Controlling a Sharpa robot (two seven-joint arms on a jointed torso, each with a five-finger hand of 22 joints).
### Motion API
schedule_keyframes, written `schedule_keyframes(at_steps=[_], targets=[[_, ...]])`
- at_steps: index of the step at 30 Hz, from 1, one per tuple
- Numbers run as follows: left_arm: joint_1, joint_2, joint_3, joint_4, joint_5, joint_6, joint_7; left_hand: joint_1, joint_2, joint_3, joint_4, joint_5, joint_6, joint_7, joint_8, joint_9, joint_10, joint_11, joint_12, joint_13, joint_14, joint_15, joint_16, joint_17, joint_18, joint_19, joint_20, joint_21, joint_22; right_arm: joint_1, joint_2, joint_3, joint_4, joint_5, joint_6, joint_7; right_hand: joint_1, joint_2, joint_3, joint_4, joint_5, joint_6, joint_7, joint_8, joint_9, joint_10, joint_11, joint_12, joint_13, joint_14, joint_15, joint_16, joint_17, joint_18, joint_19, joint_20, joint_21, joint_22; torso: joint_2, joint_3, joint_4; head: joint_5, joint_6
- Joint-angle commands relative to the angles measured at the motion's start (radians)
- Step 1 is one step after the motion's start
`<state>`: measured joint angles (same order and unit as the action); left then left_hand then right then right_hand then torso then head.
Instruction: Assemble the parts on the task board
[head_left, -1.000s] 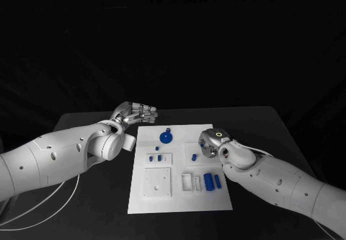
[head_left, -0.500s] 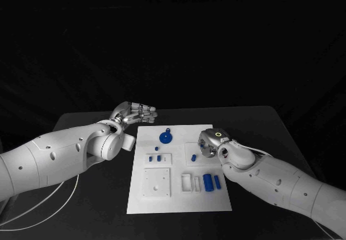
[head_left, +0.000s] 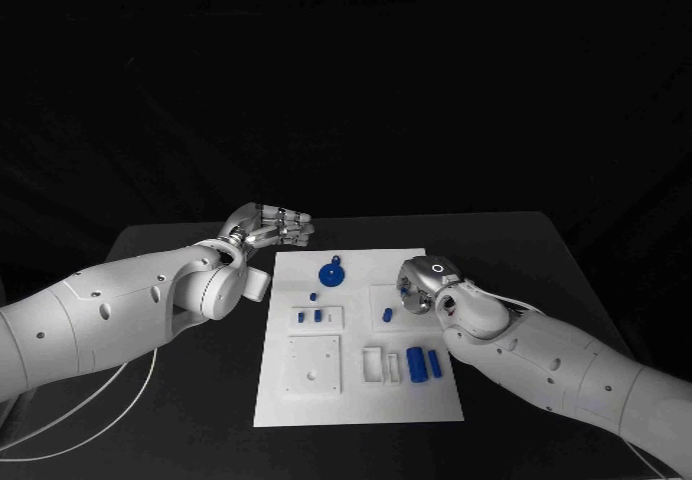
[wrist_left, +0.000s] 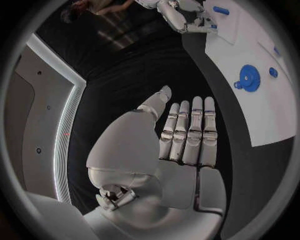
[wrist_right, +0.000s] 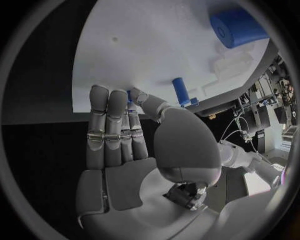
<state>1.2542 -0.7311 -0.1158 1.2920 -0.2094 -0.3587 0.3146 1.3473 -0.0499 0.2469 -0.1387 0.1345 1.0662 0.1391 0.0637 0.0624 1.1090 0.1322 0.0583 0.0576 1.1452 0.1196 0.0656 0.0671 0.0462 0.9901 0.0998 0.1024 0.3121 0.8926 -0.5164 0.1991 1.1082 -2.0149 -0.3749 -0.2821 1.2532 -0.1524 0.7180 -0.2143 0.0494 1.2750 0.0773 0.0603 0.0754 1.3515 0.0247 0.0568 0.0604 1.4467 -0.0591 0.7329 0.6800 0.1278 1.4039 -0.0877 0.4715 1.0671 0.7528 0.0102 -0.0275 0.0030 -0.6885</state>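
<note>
Centrally on black table: white board with blue parts. In head view, gear near far edge, two small pegs in a small block at left-middle, one peg near right hand, two cylinders side by side at right-near, plus a plain square plate at left-near.

Left hand off the board, above bare table just beyond far-left corner. Left wrist view gives what head view can't: fingers straight and pressed side by side, thumb out to the side, palm holding nothing; gear and a small peg beside it on the board, well apart from fingertips. Same view also catches right hand far off by a blue cylinder.

Right hand over right edge of board, mostly hidden by its wrist in head view. Right wrist view fills in: fingers straight and together, reaching over board edge, a small peg gripped between thumb and finger. Large cylinder further off on the board.
</note>
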Motion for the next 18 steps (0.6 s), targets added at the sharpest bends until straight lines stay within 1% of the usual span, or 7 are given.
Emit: schedule_keyframes(at_steps=[1, 5, 10, 12, 14, 16, 18], targets=[[0.002, 0.0, 0.001, 0.001, 0.002, 0.015, 0.003, 0.0, 0.009, -0.004, -0.002, 0.005, -0.007, -0.002, 0.0, 0.0, -0.007, 0.001, 0.003, 0.0, 0.007, 0.0, -0.002, 0.0, 0.017, 0.006, 0.001, 0.006, -0.001, -0.001, -0.003, 0.0, -0.006, -0.008, -0.018, -0.034, 0.008, 0.012, 0.007, -0.005, -0.001, 0.004, 0.0, 0.004, 0.001, 0.006, 0.0, 0.003, 0.002, 0.001, -0.01, -0.007, 0.003, -0.004, -0.002, -0.006, -0.005, 0.011, -0.001, -0.0011, 0.0009, 0.001, 0.001], [0.002, -0.001, 0.001, 0.0, 0.002, 0.014, 0.003, 0.0, 0.009, -0.004, -0.002, 0.005, -0.007, -0.002, 0.0, 0.0, -0.007, 0.001, 0.003, 0.0, 0.007, 0.0, -0.002, 0.0, 0.017, 0.006, 0.001, 0.006, -0.001, -0.001, -0.009, 0.0, 0.009, -0.007, -0.025, -0.038, 0.011, 0.012, 0.006, -0.006, -0.001, 0.007, -0.001, 0.004, 0.001, 0.01, -0.001, 0.003, 0.002, 0.002, -0.011, -0.01, 0.007, -0.005, 0.001, -0.007, -0.007, 0.024, -0.001, 0.0, 0.0008, 0.001, 0.0], [0.002, -0.005, 0.001, -0.001, 0.002, 0.011, 0.008, 0.0, 0.011, -0.002, -0.002, 0.004, -0.002, -0.003, 0.001, 0.0, -0.006, 0.001, 0.003, 0.0, 0.007, -0.001, -0.002, 0.0, 0.017, 0.004, 0.001, 0.011, -0.002, -0.001, -0.027, 0.006, 0.056, 0.002, -0.033, -0.044, 0.014, 0.013, 0.004, -0.004, -0.001, 0.009, -0.001, 0.004, 0.002, 0.012, -0.002, 0.003, 0.002, 0.004, -0.011, -0.01, 0.009, -0.005, 0.004, -0.007, -0.01, 0.031, -0.003, 0.0002, -0.0042, 0.002, 0.003], [0.002, -0.006, 0.001, -0.004, 0.002, 0.011, 0.01, 0.0, 0.011, -0.002, -0.002, 0.004, -0.002, -0.003, 0.001, 0.0, -0.006, 0.001, 0.003, 0.0, 0.007, -0.001, -0.002, 0.0, 0.017, 0.004, 0.001, 0.011, -0.002, -0.001, -0.035, 0.014, 0.077, 0.004, -0.041, -0.045, 0.015, 0.012, 0.001, -0.003, -0.001, 0.01, -0.002, 0.004, 0.002, 0.014, -0.002, 0.003, 0.002, 0.004, -0.011, -0.011, 0.011, -0.005, 0.007, -0.007, -0.012, 0.038, -0.003, -0.0001, -0.0044, 0.002, 0.003], [0.002, -0.006, 0.001, -0.006, 0.002, 0.01, 0.011, -0.001, 0.01, -0.003, -0.002, 0.003, -0.001, -0.004, 0.0, 0.0, -0.005, 0.001, 0.003, 0.0, 0.009, -0.001, -0.002, 0.001, 0.017, 0.004, 0.0, 0.013, -0.002, -0.001, -0.044, 0.028, 0.098, 0.007, -0.047, -0.045, 0.016, 0.012, 0.0, -0.002, -0.001, 0.011, -0.002, 0.005, 0.002, 0.014, -0.003, 0.003, 0.002, 0.005, -0.011, -0.01, 0.012, -0.006, 0.009, -0.007, -0.009, 0.041, -0.003, -0.0003, -0.0047, 0.005, 0.003], [0.002, -0.006, 0.001, -0.008, 0.002, 0.01, 0.012, -0.001, 0.01, -0.003, -0.002, 0.003, -0.001, -0.004, 0.0, 0.0, -0.005, 0.001, 0.003, 0.0, 0.009, -0.001, -0.002, 0.001, 0.017, 0.004, 0.0, 0.013, -0.002, -0.001, -0.054, 0.042, 0.118, 0.011, -0.054, -0.043, 0.016, 0.012, 0.0, 0.001, -0.001, 0.012, -0.002, 0.004, 0.002, 0.015, -0.003, 0.003, 0.002, 0.005, -0.012, -0.01, 0.013, -0.006, 0.009, -0.007, -0.013, 0.042, -0.002, 0.0017, -0.0025, 0.006, 0.006], [0.002, -0.006, 0.001, -0.009, 0.002, 0.009, 0.012, -0.001, 0.01, -0.003, -0.002, 0.003, -0.001, -0.004, 0.0, 0.0, -0.005, 0.001, 0.003, 0.0, 0.009, -0.001, -0.002, 0.001, 0.017, 0.004, 0.0, 0.013, -0.002, -0.001, -0.065, 0.058, 0.138, 0.019, -0.06, -0.042, 0.017, 0.009, 0.0, 0.004, -0.001, 0.013, -0.002, 0.004, 0.002, 0.015, -0.003, 0.003, 0.002, 0.005, -0.012, -0.01, 0.015, -0.006, 0.013, -0.008, -0.016, 0.048, -0.003, 0.0016, -0.0032, 0.006, 0.006]])
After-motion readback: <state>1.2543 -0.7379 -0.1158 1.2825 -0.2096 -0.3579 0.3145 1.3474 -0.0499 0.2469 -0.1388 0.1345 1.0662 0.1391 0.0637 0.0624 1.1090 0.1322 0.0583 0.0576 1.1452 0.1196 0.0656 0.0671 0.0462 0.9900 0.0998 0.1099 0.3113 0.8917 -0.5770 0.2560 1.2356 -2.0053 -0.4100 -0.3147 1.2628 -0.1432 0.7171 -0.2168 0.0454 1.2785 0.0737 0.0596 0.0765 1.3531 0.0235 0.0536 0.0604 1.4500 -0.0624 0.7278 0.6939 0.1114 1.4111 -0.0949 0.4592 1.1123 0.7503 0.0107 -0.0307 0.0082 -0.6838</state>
